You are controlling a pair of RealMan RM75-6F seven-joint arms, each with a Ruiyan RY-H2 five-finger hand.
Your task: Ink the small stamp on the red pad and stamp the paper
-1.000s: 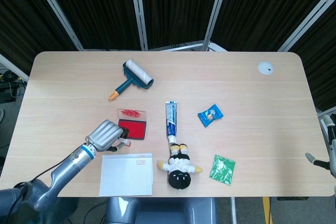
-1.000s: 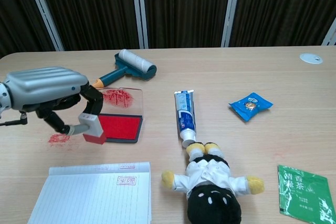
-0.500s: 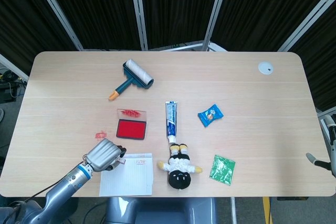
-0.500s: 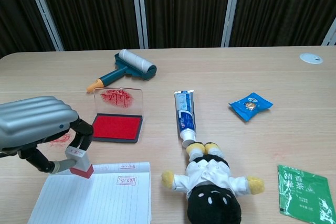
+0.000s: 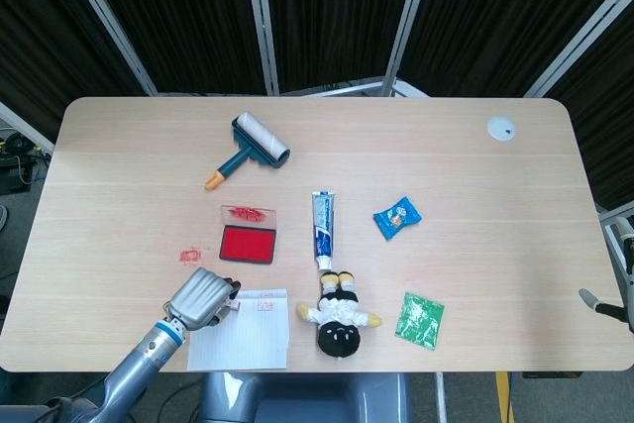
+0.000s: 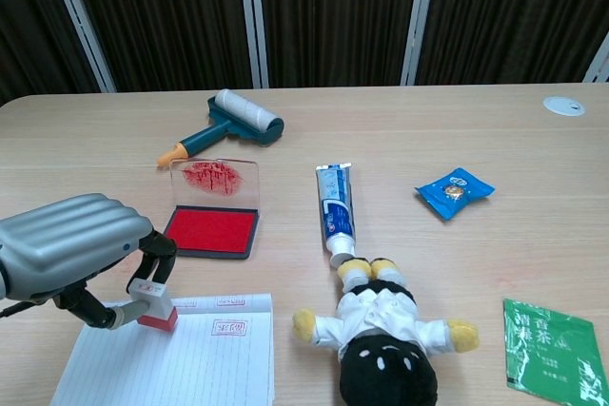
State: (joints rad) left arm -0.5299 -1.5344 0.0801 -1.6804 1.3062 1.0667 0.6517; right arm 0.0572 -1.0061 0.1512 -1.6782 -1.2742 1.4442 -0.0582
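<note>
The left hand [image 6: 71, 246] pinches the small stamp [image 6: 154, 303] at lower left of the chest view, its red base on the paper [image 6: 181, 360]. The stamp is probably light and rigid; hold its upper body, clear of the inked face. The right hand is only partly visible, at the right edge of the head view.

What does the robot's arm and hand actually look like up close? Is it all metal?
The left hand has a ribbed, silver-grey back with a metallic sheen and black fingers. Its wrist carries a blue ring and leads into a grey arm. Of the right arm, only a sliver of grey and black parts shows at the head view's edge.
</note>
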